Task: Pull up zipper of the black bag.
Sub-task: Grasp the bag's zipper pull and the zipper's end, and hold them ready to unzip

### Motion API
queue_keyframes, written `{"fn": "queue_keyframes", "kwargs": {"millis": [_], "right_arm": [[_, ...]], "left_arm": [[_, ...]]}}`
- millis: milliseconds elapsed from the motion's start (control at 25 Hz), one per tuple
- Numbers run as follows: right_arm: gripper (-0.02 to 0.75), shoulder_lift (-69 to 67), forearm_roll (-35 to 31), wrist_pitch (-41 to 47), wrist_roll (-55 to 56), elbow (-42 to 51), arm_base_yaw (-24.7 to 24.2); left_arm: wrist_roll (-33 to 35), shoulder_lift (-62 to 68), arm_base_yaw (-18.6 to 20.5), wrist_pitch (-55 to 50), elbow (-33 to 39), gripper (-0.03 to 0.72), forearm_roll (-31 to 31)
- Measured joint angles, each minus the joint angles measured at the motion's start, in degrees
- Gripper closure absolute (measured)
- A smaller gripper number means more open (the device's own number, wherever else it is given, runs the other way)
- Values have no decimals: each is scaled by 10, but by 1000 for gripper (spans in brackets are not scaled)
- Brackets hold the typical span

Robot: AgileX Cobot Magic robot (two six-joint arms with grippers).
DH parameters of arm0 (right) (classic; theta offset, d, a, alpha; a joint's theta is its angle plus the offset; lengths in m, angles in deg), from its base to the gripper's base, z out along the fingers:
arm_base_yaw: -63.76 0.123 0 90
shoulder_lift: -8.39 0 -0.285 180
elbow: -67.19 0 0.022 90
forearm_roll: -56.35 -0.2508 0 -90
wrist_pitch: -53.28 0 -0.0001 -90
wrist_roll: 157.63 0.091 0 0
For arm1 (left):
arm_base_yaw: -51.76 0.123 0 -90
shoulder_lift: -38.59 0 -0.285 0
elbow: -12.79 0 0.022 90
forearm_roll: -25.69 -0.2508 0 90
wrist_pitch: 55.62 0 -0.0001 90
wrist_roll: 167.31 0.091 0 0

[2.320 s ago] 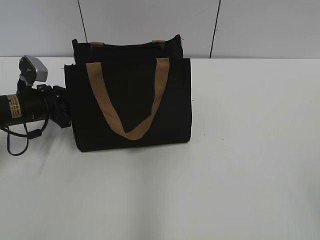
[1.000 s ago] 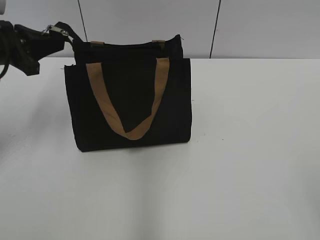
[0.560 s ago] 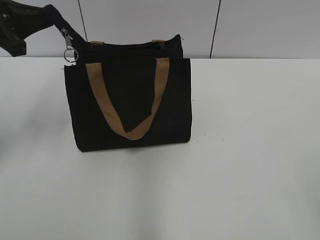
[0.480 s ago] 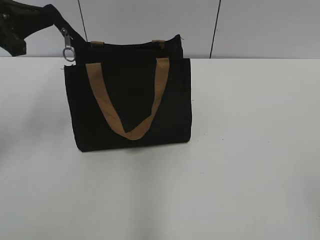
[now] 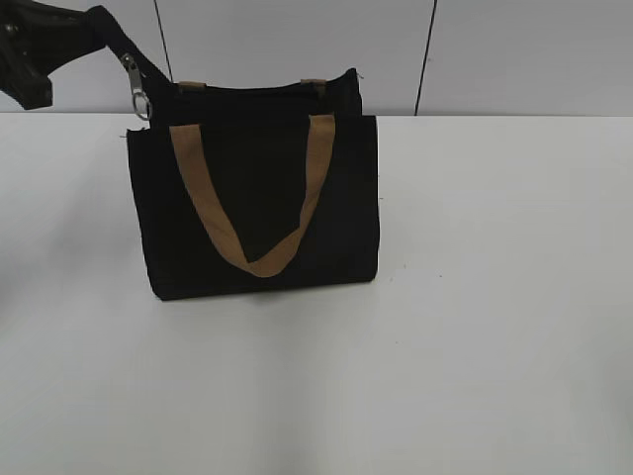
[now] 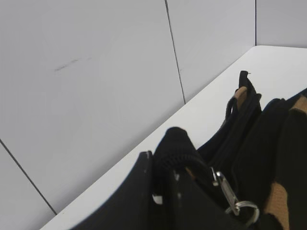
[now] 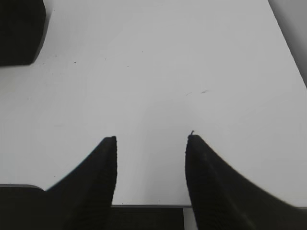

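Note:
The black bag [image 5: 346,198] stands upright on the white table, with a tan strap handle [image 5: 252,263] hanging down its front. My left gripper [image 5: 54,45] is above the bag's top left corner, shut on the black end of the zipper [image 5: 102,24], which is drawn up and left. The silver pull tab [image 5: 132,75] with its ring hangs free just below. In the left wrist view my gripper [image 6: 162,165] pinches the zipper end [image 6: 173,143]; the pull tab [image 6: 224,189] dangles beside the bag [image 6: 249,158]. My right gripper [image 7: 151,139] is open and empty over bare table.
A grey panelled wall [image 5: 495,49] runs behind the table [image 5: 495,297]. A black shape [image 7: 19,28] sits at the top left corner of the right wrist view, apparently the bag. The right gripper does not show in the exterior view.
My left gripper rose from beside the bag's left side to above its top left corner, lifting the zipper end. The pull tab dropped out and now hangs, swinging slightly.

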Motion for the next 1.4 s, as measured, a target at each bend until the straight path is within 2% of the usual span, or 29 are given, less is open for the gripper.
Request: {"fn": "queue_keyframes", "kwargs": {"millis": [560, 800, 1120, 1400], "right_arm": [[381, 0, -3, 0, 0, 0, 0], [381, -9, -47, -6, -6, -8, 0], [381, -168, -104, -69, -151, -64, 0], [381, -355, -200, -184, -265, -117, 0]], "left_arm": [[0, 0, 0, 0, 0, 664, 0], [0, 0, 0, 0, 0, 664, 0], [0, 0, 0, 0, 0, 664, 0], [0, 0, 0, 0, 0, 664, 0]]}}
